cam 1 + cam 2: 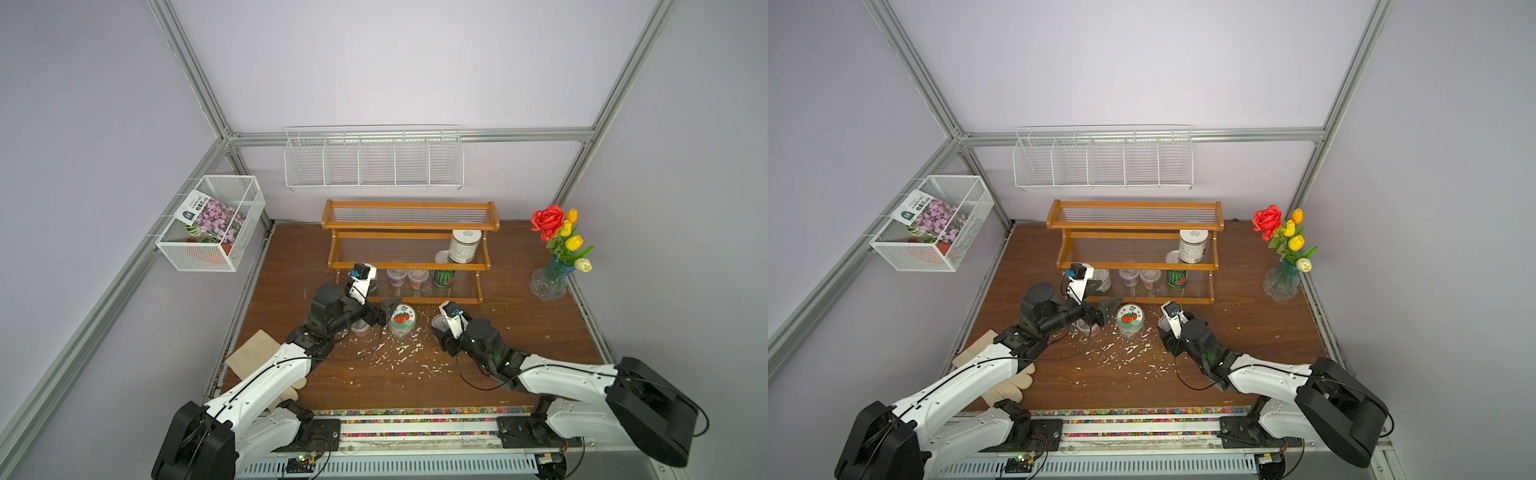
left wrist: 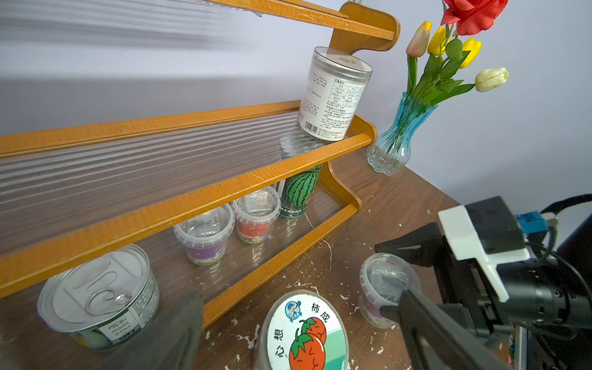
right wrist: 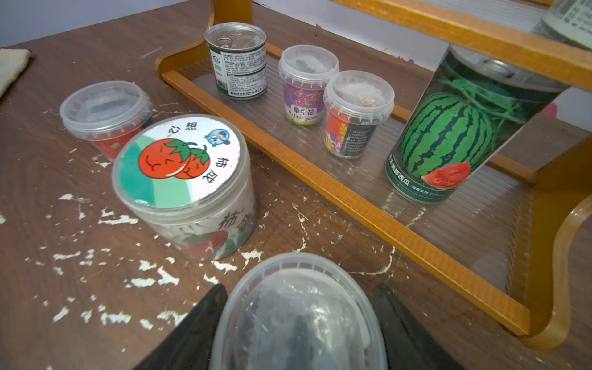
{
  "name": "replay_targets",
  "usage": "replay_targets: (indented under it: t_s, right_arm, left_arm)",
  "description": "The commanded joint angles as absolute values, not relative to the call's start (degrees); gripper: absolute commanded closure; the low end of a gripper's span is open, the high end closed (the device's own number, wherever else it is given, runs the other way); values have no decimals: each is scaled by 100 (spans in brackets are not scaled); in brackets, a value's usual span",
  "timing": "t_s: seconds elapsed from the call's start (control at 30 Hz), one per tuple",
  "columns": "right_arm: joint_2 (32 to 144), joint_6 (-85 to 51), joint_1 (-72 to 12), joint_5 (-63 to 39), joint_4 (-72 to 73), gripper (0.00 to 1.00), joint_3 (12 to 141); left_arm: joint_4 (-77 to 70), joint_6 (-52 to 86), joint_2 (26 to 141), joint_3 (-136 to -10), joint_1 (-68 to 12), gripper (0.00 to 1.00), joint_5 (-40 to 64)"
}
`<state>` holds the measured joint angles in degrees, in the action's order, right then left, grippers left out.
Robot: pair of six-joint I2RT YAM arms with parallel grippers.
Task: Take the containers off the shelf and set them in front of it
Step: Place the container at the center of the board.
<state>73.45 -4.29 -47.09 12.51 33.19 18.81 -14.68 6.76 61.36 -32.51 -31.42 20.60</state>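
Shelf (image 1: 407, 265): stands at the back of the counter (image 1: 519, 332), against the wall, top tier bare.

Middle tier: carries the white-lidded tin (image 2: 333, 96) at its right end, upright.

Bottom tier: holds, in a row, the pull-tab can (image 3: 235, 61), the purple-label cup (image 3: 307, 86), the orange-label cup (image 3: 355, 118) and the watermelon can (image 3: 448, 144), all upright, the two cups rim to rim.

In front of the shelf: the red-fruit jar (image 1: 401, 320), upright on the counter among white flecks (image 1: 399, 357); just beside it, the red-label cup (image 3: 104, 112), partly under the left arm in both top views.

Left end effector (image 1: 384, 313): spread wide, empty, just left of the red-fruit jar; cannot tell whether a finger touches it.

Right end effector (image 3: 299, 288): closed on a clear lidded cup (image 2: 384, 282), one black finger on each side of its wall, lid up. Sits right of the red-fruit jar, in front of the shelf's bottom rail, near but clear of both. Cannot tell whether the cup's base rests on the counter or hangs just above it.

Right back corner: blue glass vase (image 1: 548, 282) with flowers, well apart from both arms.
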Motion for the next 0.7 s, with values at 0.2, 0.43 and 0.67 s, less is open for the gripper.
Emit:
replay_targets:
  t_s: [0.2,0.43,0.67]
  right_arm:
    - [8196,-439,-4494,1432,4856,44,1732]
    - [8647,-472,-4351,1247,5181,40,1760]
    - [8852,-481,-4355,1143,5220,33,1775]
  left_arm:
    - [-1530,596,6184,-3191,-3160,1,1912]
    - [-1514,563,6208,-3182,-3158,1,1895]
    - [-1509,523,6210,-3182,-3162,1,1804]
